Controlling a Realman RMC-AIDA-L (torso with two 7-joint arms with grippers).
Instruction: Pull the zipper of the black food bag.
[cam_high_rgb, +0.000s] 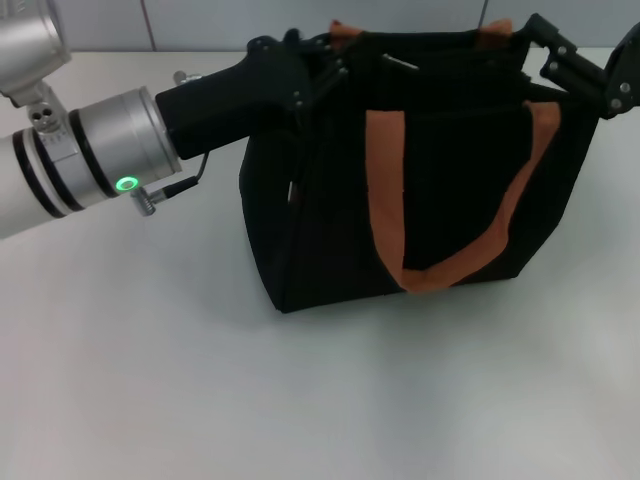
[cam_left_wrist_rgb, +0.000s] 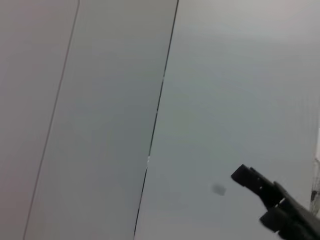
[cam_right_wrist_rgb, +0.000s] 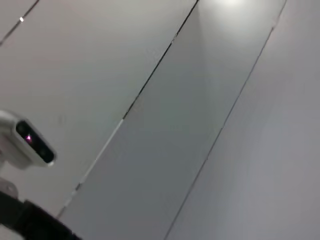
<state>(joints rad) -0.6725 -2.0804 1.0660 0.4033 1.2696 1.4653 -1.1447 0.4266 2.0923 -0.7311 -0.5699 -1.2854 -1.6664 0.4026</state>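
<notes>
**Both claws at the bag's top edge, pull not yet evident**

The black food bag (cam_high_rgb: 420, 190) stands upright on the tabletop (cam_high_rgb: 200, 380); the zipper (cam_high_rgb: 400, 64) appears near the left claw (cam_high_rgb: 335, 60), grip unreadable. Right claw (cam_high_rgb: 545, 45) at the far corner, likewise unreadable. Next: confirm pinch, draw along track. Wrist views show only wall and parts of the arms

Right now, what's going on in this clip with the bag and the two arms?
A black food bag with orange-brown straps stands on a white table. The left gripper reaches in at the bag's top edge on its left end, and the right gripper is at the top right corner. A small silver piece, possibly the zipper, shows along the top edge. Whether either gripper has hold of anything is unreadable. The wrist views show only wall and parts of the arms.
</notes>
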